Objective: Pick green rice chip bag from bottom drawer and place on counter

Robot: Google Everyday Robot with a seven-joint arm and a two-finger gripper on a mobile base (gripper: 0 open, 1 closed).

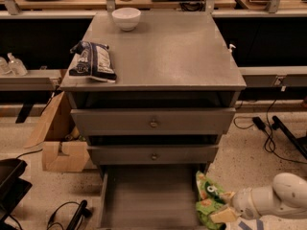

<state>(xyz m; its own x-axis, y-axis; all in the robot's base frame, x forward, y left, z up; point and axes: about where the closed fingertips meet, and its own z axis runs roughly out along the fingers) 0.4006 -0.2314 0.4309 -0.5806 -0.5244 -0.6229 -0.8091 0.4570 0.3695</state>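
The green rice chip bag (209,200) is held at the right edge of the open bottom drawer (144,195), at the lower right of the camera view. My gripper (225,206) is shut on the bag, its white arm coming in from the right. The bag sits over the drawer's right wall. The drawer floor is bare. The counter (163,51) is the grey top of the cabinet, well above the bag.
A dark blue-and-white striped bag (92,60) lies on the counter's left edge and a white bowl (126,18) stands at its back. Two upper drawers with knobs are closed. A cardboard box (60,143) stands left of the cabinet; cables lie on the floor.
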